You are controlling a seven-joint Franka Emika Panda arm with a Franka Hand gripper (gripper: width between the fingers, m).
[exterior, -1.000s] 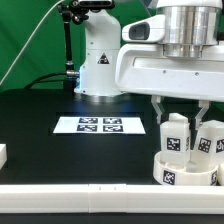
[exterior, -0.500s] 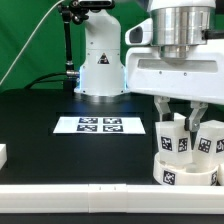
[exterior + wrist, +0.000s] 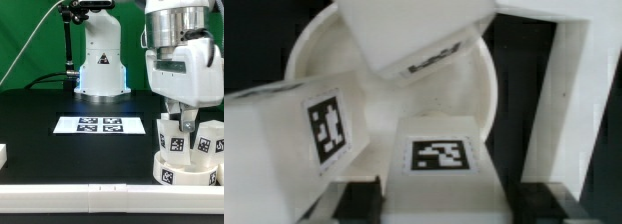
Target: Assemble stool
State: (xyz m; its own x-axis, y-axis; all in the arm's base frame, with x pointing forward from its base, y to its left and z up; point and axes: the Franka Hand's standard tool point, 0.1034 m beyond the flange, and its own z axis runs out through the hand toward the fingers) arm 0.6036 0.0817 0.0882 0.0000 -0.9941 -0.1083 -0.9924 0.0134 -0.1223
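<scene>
White leg (image 3: 174,138) stays gripped as the hand (image 3: 179,122) has rotated.

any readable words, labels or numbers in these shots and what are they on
No readable words, brand names or numbers.
Marker board: black-and-white square tags only, patterns, no letters.
Stool legs and seat: square tags too, no text.
Leg in the wrist view: small dark print, too blurred to read.
</scene>
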